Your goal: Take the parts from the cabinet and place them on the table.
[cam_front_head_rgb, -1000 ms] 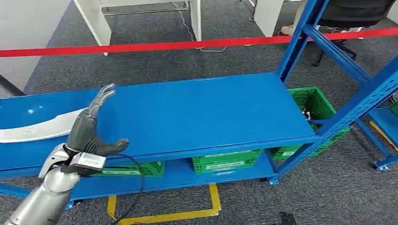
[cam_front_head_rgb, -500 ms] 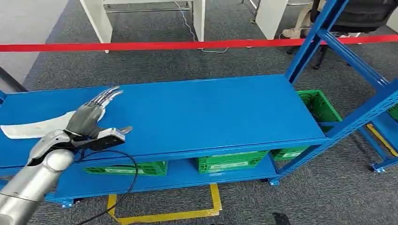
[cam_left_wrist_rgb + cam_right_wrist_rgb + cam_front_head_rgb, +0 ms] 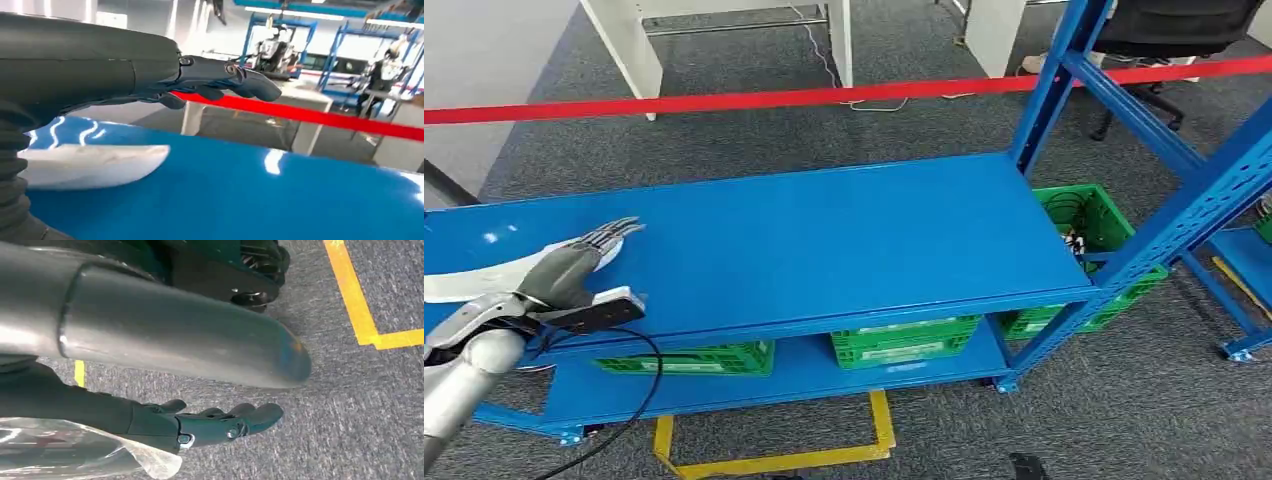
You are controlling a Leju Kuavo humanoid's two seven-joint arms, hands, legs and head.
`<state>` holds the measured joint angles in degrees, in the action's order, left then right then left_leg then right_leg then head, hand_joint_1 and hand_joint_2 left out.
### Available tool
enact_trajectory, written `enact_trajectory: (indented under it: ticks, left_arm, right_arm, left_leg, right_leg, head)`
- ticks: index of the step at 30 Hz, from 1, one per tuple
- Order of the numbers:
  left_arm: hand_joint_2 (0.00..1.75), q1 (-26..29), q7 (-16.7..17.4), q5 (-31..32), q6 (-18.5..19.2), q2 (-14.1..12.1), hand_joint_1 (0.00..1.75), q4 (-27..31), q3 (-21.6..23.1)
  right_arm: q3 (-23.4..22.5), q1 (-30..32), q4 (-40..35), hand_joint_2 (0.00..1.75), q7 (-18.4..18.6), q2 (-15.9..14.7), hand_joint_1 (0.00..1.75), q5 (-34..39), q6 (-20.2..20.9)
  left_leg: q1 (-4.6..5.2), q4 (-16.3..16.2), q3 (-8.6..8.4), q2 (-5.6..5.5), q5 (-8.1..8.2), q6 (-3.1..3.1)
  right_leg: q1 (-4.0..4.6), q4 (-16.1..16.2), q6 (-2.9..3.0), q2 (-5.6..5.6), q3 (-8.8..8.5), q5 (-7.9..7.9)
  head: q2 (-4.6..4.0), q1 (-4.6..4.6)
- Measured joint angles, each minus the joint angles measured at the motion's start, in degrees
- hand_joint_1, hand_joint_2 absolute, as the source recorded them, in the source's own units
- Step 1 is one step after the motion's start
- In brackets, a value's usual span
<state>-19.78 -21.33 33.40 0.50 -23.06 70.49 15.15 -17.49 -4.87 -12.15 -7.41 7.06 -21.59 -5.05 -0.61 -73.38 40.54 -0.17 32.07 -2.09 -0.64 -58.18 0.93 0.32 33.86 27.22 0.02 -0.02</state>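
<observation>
White part lies flat on blue shelf, at its left end. Left hand just above part's right tip, fingers spread flat, holding nothing. Green bins under shelf. Right hand hangs over carpet, fingers loosely extended, clear plastic along back of hand; grip cannot tell.
</observation>
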Motion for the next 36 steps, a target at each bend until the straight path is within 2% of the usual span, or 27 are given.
enact_trajectory:
  ticks: [2, 3, 4, 7, 9, 10, 12, 13, 14, 15, 17, 18, 19, 20, 22, 23, 24, 25, 27, 28, 29, 30, 31, 33, 34, 35, 36]
  left_arm:
    - [1.75, 0.3, 0.0, -0.1, 1.5, -1.2, 0.0, 0.1, -0.3]
    - [1.75, 0.6, 0.0, -0.1, 2.1, -1.9, 0.0, 0.1, -0.5]
    - [1.75, 0.9, 0.1, -0.1, 2.6, -2.5, 0.0, 0.3, -0.8]
    - [1.75, 2.2, 0.0, -0.2, 3.6, -4.1, 0.0, 0.6, -1.5]
    - [1.75, 2.6, 0.1, -0.2, 4.3, -4.8, 0.0, 1.1, -1.9]
    - [1.75, 2.7, 0.1, -0.1, 4.7, -5.2, 0.0, 1.4, -2.1]
    - [1.75, 3.3, 0.0, -0.2, 6.2, -6.1, 0.0, 1.5, -2.3]
    - [1.75, 3.7, 0.1, -0.4, 6.8, -6.7, 0.0, 1.5, -2.4]
    - [1.75, 4.1, 0.0, -0.5, 7.2, -7.2, 0.0, 1.5, -2.6]
    - [1.75, 4.3, 0.0, -0.6, 7.2, -7.6, 0.0, 1.5, -2.7]
    - [1.75, 4.4, 0.0, -0.7, 7.3, -8.4, 0.0, 1.5, -3.0]
    - [1.75, 4.4, 0.0, -0.7, 7.3, -8.7, 0.0, 1.6, -3.1]
    - [1.75, 4.4, 0.0, -0.7, 7.3, -9.1, 0.0, 1.6, -3.2]
    - [1.75, 4.5, 0.0, -0.7, 7.3, -9.3, 0.0, 1.6, -3.3]
    - [1.75, 4.6, 0.0, -0.7, 7.3, -9.7, 0.0, 1.7, -3.3]
    - [1.75, 4.7, 0.0, -0.7, 7.3, -9.9, 0.0, 1.8, -3.4]
    - [1.75, 4.8, 0.0, -0.7, 7.3, -10.1, 0.0, 1.9, -3.5]
    - [1.75, 4.7, 0.0, -0.7, 7.3, -10.3, 0.0, 1.9, -3.7]
    - [1.75, 4.8, 0.0, -0.5, 7.2, -10.3, 0.0, 1.9, -3.8]
    - [1.75, 5.0, -0.2, 0.0, 6.9, -10.2, 0.0, 1.9, -3.8]
    - [1.75, 5.3, -0.2, 0.6, 6.5, -10.2, 0.0, 1.9, -3.8]
    - [1.75, 5.3, -0.2, 1.2, 6.0, -10.2, 0.0, 1.9, -3.8]
    - [1.75, 5.2, -0.2, 1.9, 5.0, -10.1, 0.0, 1.9, -3.8]
    - [1.75, 4.8, 0.4, 4.8, 1.2, -10.0, 0.0, 1.9, -3.8]
    - [1.75, 4.4, 1.2, 6.3, -0.8, -9.7, 0.0, 1.8, -3.8]
    - [1.75, 4.0, 1.6, 7.5, -2.2, -9.6, 0.0, 1.8, -3.7]
    - [1.75, 3.8, 2.1, 8.5, -3.1, -9.4, 0.0, 1.7, -3.5]
  right_arm:
    - [0.0, -0.1, 0.0, 0.0, 0.0, 0.0, 0.0, 0.1, 0.3]
    - [0.0, -0.1, 0.0, 0.0, 0.0, 0.0, 0.0, 0.1, 0.5]
    - [0.0, -0.2, 0.0, 0.0, -0.1, 0.0, 0.0, 0.1, 0.6]
    - [0.0, 0.0, 0.0, 0.0, -0.1, 0.0, 0.0, 0.1, 0.7]
    - [0.0, -0.1, 0.0, 0.0, -0.2, -0.1, 0.0, 0.0, 0.7]
    - [0.0, -0.1, 0.0, 0.0, -0.2, -0.2, 0.0, 0.0, 1.0]
    - [0.0, -0.1, 0.0, 0.0, -0.5, -0.4, 0.0, 0.0, 1.9]
    - [-0.1, 0.0, 0.0, 0.0, -0.5, -0.4, 0.0, -0.1, 2.1]
    - [-0.1, 0.1, 0.0, 0.0, -0.5, -0.4, 0.0, -0.1, 2.2]
    - [-0.1, 0.1, 0.0, 0.0, -0.5, -0.4, 0.0, -0.2, 2.3]
    - [-0.1, -0.1, 0.0, 0.0, -0.6, -0.5, 0.0, -0.2, 2.4]
    - [-0.1, -0.2, 0.0, 0.0, -0.6, -0.6, 0.0, -0.2, 2.4]
    - [-0.1, -0.3, 0.0, 0.0, -0.6, -0.6, 0.0, -0.2, 2.5]
    - [-0.1, -0.4, 0.0, 0.0, -0.7, -0.6, 0.0, -0.2, 2.5]
    - [-0.1, -0.2, 0.0, 0.0, -0.7, -0.6, 0.0, -0.3, 2.6]
    - [-0.1, -0.2, 0.0, 0.0, -0.7, -0.7, 0.0, -0.3, 2.7]
    - [-0.1, -0.2, 0.0, 0.0, -0.7, -0.7, 0.0, -0.3, 2.6]
    - [-0.1, -0.4, 0.0, 0.0, -0.7, -0.7, 0.0, -0.3, 2.8]
    - [-0.1, -0.4, 0.0, 0.0, -0.8, -0.7, 0.0, -0.6, 3.6]
    - [-0.1, -0.3, 0.0, 0.0, -0.8, -0.7, 0.0, -0.8, 4.1]
    - [-0.1, -0.3, 0.0, 0.0, -0.8, -0.7, 0.0, -1.0, 4.2]
    - [-0.1, -0.3, 0.0, 0.0, -0.9, -0.7, 0.0, -1.2, 4.5]
    - [-0.1, -0.3, 0.0, 0.0, -0.9, -0.7, 0.0, -1.4, 4.6]
    - [-0.1, -0.4, 0.0, 0.0, -1.1, -0.7, 0.0, -1.6, 4.7]
    - [-0.1, -0.4, 0.0, 0.0, -1.2, -0.7, 0.0, -1.7, 4.8]
    - [-0.1, -0.5, 0.0, 0.0, -1.3, -0.7, 0.0, -1.8, 4.8]
    - [-0.1, -0.5, 0.0, 0.0, -1.3, -0.7, 0.0, -1.9, 4.8]
  left_leg:
    - [0.0, 10.4, -5.04, 0.02, -5.31, 0.32]
    - [0.03, 14.5, -6.93, 0.03, -5.89, 0.53]
    - [0.27, 15.6, -7.41, -0.01, -5.53, 0.71]
    - [0.42, 15.2, -7.07, -0.06, -5.6, 1.43]
    - [-0.1, 15.8, -7.22, 0.04, -6.06, 2.26]
    - [-0.12, 15.8, -7.14, 0.06, -6.09, 2.69]
    - [-0.06, 15.8, -7.05, 0.14, -6.06, 2.76]
    - [-0.04, 15.8, -7.03, 0.19, -6.06, 2.76]
    - [-0.04, 15.8, -7.04, 0.19, -6.06, 2.75]
    - [-0.05, 15.7, -7.05, 0.18, -6.05, 2.74]
    - [-0.08, 15.6, -7.18, 0.06, -5.98, 2.63]
    - [-0.07, 15.5, -7.2, 0.01, -5.84, 2.39]
    - [0.39, 15.2, -6.9, -0.04, -5.74, 2.04]
    - [0.21, 15.2, -6.73, -0.06, -5.97, 1.64]
    - [0.05, 15.5, -6.88, -0.07, -6.19, 1.09]
    - [0.09, 15.5, -6.99, -0.12, -6.08, 0.75]
    - [-0.09, 14.9, -6.83, -0.05, -5.26, 0.51]
    - [-0.08, 12.5, -5.81, -0.03, -3.52, 0.27]
    - [-0.11, 3.1, -1.76, -0.03, 1.02, -0.18]
    - [-0.12, -1.0, 0.11, -0.03, 2.4, -0.28]
    - [-0.14, -2.4, 0.77, -0.03, 2.27, -0.28]
    - [-0.14, -1.2, 0.19, -0.02, 0.85, -0.22]
    - [-0.14, 2.2, -1.32, -0.02, -1.47, -0.08]
    - [-0.14, 13.1, -6.45, -0.01, -6.74, 0.34]
    - [0.14, 14.6, -7.29, -0.02, -5.75, 0.53]
    - [0.2, 15.5, -7.24, -0.07, -5.65, 0.87]
    - [0.23, 15.3, -6.93, -0.06, -5.7, 0.96]
  right_leg:
    - [0.0, 0.0, -0.08, 0.01, -0.23, 0.05]
    - [0.07, 0.0, -0.24, 0.05, -0.23, 0.13]
    - [0.47, -0.3, -0.55, 0.27, 0.06, 0.23]
    - [0.35, 0.0, -1.36, 0.21, 0.04, -0.05]
    - [0.4, -1.1, -2.01, 0.14, 1.03, 1.27]
    - [0.37, -4.4, -2.19, 0.03, 2.4, 3.44]
    - [0.3, -13.9, -2.34, 0.04, 6.66, 7.75]
    - [0.31, -17.3, -2.41, 0.03, 8.25, 8.78]
    - [0.29, -18.0, -2.39, 0.02, 8.57, 8.31]
    - [0.29, -16.0, -2.33, 0.0, 7.49, 6.67]
    - [0.26, -5.7, -2.0, -0.03, 2.14, 1.54]
    - [0.27, -1.2, -1.76, -0.04, 0.04, 0.7]
    - [0.41, -0.1, -1.65, 0.01, -1.04, 1.49]
    - [0.43, -0.3, -1.45, 0.16, -0.92, 1.37]
    - [0.64, -0.4, -1.05, 0.25, -0.87, 1.29]
    - [0.35, 0.1, -0.53, 0.21, -1.04, 0.97]
    - [0.17, 0.3, -0.16, 0.18, -1.2, 0.74]
    - [0.15, 0.3, 0.06, 0.17, -1.2, 0.75]
    - [0.2, 0.3, 0.3, 0.14, -1.17, 0.79]
    - [0.23, 0.3, 0.31, 0.14, -1.14, 0.79]
    - [0.26, 0.3, 0.31, 0.15, -1.17, 0.79]
    - [0.28, 0.3, 0.31, 0.15, -1.21, 0.79]
    - [0.29, 0.2, 0.3, 0.16, -1.24, 0.8]
    - [0.33, 0.2, 0.05, 0.19, -1.51, 0.97]
    - [0.69, 0.1, -0.17, 0.18, -1.25, 1.06]
    - [0.75, -0.1, -0.4, 0.2, -0.82, 0.96]
    - [0.73, 0.0, -0.62, 0.16, -0.68, 0.82]
  head:
    - [0.0, 0.04]
    - [0.0, 0.04]
    - [0.0, 0.0]
    - [0.0, 0.15]
    - [0.0, 0.2]
    - [0.0, 0.53]
    - [0.0, 0.5]
    - [0.0, 0.55]
    - [0.0, 0.48]
    - [0.0, 0.55]
    - [0.0, 0.55]
    - [0.0, 0.52]
    - [0.0, 0.55]
    - [0.0, 0.33]
    - [0.0, 0.44]
    - [0.0, 0.46]
    - [0.0, 0.37]
    - [0.0, 0.22]
    - [0.0, 0.22]
    - [0.0, 0.18]
    - [0.0, 0.22]
    - [0.0, 0.2]
    - [0.0, 0.22]
    - [0.0, 0.2]
    - [0.0, 0.24]
    - [0.0, 0.28]
    - [0.0, 0.39]
